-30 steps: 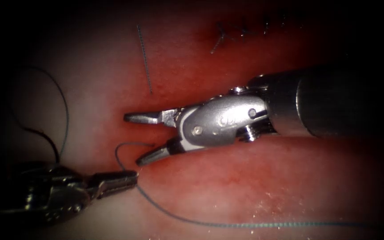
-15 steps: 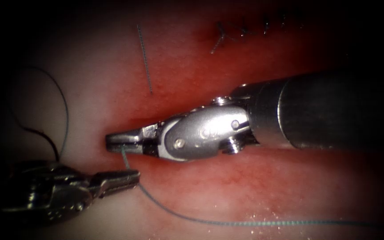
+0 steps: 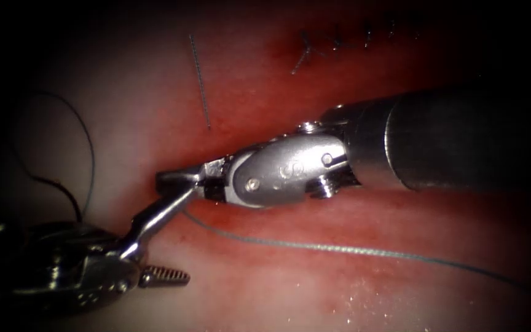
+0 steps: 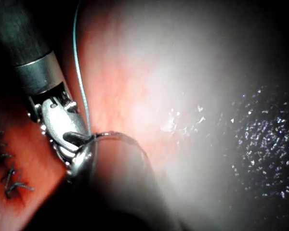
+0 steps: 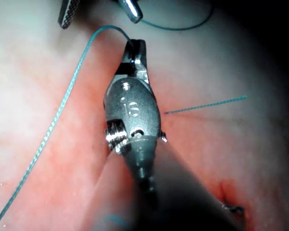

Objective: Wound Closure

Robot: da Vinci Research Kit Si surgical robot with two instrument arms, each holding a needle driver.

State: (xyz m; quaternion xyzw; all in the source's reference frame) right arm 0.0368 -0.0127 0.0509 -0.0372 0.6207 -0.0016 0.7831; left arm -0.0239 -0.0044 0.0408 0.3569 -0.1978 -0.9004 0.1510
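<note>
– Nearest the endoscope, lower left: what do you record?

– The left hand [image 3: 182, 233]. Its jaws stand wide apart and grip nothing. The serrated lower jaw lies level over pale tissue [image 3: 339, 289]. The upper jaw slants up and right, and its tip meets the tip of the right hand [image 3: 167, 180]; whether they touch or only overlap, I cannot tell.

– And the thread?

– The thread [image 3: 339, 249] leaves the right hand's tip, passes under the left hand's raised jaw and runs low across the tissue towards the right edge. It is blue-green and lies fairly straight.

– State of the right hand?

– Jaws closed on the thread at their very tip. The right wrist view confirms it: the strand comes out of the closed tip and curves away. The shaft enters from the right and lies along a red furrow in the tissue, with red fluid [image 3: 259, 104] spread around it.

– The needle?

– At the far left a dark arc [image 3: 56, 184] sits above the left tool's body, joined to a thin loop. I cannot tell whether that arc is the needle or thread. Neither hand grips a needle.

– Further back?

– A cut end of thread [image 3: 199, 80] lies loose on the tissue beyond the right hand, its near end close to that hand. Farthest, upper right, a row of dark stitches [image 3: 333, 43] crosses a closed stretch of the cut.
</note>
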